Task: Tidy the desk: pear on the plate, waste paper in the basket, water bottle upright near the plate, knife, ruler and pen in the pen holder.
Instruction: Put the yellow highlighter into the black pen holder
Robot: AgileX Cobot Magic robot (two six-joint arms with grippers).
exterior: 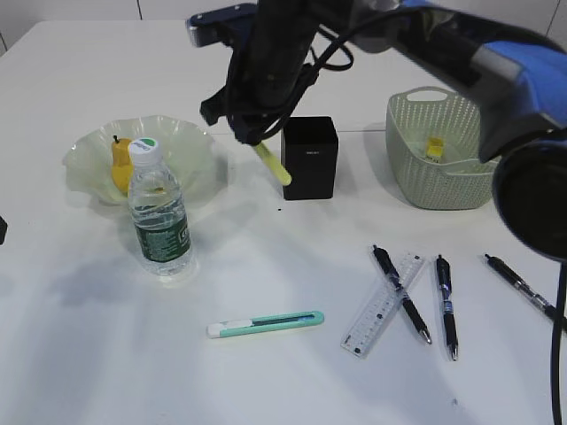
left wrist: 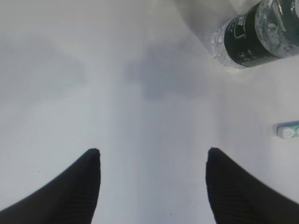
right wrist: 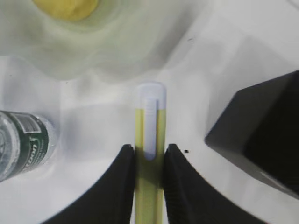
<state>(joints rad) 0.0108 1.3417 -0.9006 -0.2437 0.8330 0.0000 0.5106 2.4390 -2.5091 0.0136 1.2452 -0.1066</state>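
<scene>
My right gripper [exterior: 252, 137] [right wrist: 148, 148] is shut on a yellow knife [exterior: 273, 166] [right wrist: 149, 107] with a white slider. It holds the knife slanting in the air just left of the black pen holder [exterior: 310, 158] [right wrist: 261, 135]. The pear [exterior: 120, 164] lies in the wavy green plate [exterior: 190, 146], and the water bottle [exterior: 159, 212] [left wrist: 257, 35] stands upright in front of it. A yellow scrap of waste paper [exterior: 434, 148] lies in the basket [exterior: 425, 177]. The clear ruler [exterior: 383, 305] rests under a pen [exterior: 401, 294]. My left gripper [left wrist: 153, 151] hangs open over bare desk.
A teal and white knife [exterior: 266, 323] [left wrist: 287, 130] lies near the front middle. Two more pens [exterior: 446, 305] [exterior: 523, 288] lie at the front right. The right arm reaches across from the upper right, above the basket and pen holder.
</scene>
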